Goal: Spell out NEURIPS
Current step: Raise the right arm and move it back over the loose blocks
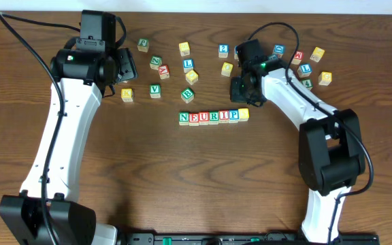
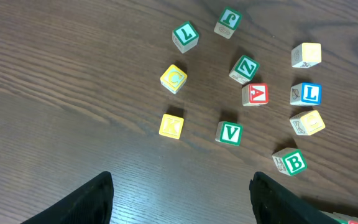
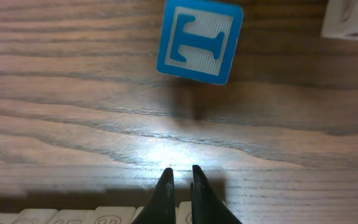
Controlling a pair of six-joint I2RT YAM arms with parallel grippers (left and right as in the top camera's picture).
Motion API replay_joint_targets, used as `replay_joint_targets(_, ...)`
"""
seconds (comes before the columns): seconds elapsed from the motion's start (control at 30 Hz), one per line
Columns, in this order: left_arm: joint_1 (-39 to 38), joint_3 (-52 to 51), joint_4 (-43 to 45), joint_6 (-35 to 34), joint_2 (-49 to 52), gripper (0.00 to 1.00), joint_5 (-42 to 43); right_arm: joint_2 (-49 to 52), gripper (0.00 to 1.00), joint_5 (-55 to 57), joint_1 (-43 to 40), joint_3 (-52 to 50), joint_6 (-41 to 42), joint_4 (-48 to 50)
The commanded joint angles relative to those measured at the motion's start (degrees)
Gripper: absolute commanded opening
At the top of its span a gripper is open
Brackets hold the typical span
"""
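— At mid-table, what lies there?
— Seven cubes (image 1: 214, 116) in a touching row: N, E, U, R, I, P, then yellow.
— Grippers?
— Both empty: left gripper (image 2: 182, 193) spread wide, right gripper (image 3: 179, 180) pinched closed.

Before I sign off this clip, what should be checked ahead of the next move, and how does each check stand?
1. Row reads N, E, U, R, I, P from the left: ok.
2. Yellow cube at the row's end shows S: cannot tell, letter too small.
3. Row straight, cubes side by side: ok.
4. Right gripper shut and empty: ok.
5. Left gripper open and empty: ok.
6. T cube apart from the right gripper's fingertips: ok.
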Motion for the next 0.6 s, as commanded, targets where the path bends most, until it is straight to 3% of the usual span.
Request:
replay_joint_targets(0.0, 0.3, 0.2, 0.2, -0.5, 0.7, 0.70, -0.7, 2.2, 0.05, -0.4, 0.3, -0.5, 1.1, -0.2)
replay_joint_targets(0.57, 0.3, 0.2, 0.2, -0.5, 0.7, 0.70, -0.7, 2.3, 0.05, -0.8, 0.3, -0.5, 1.1, -2.9)
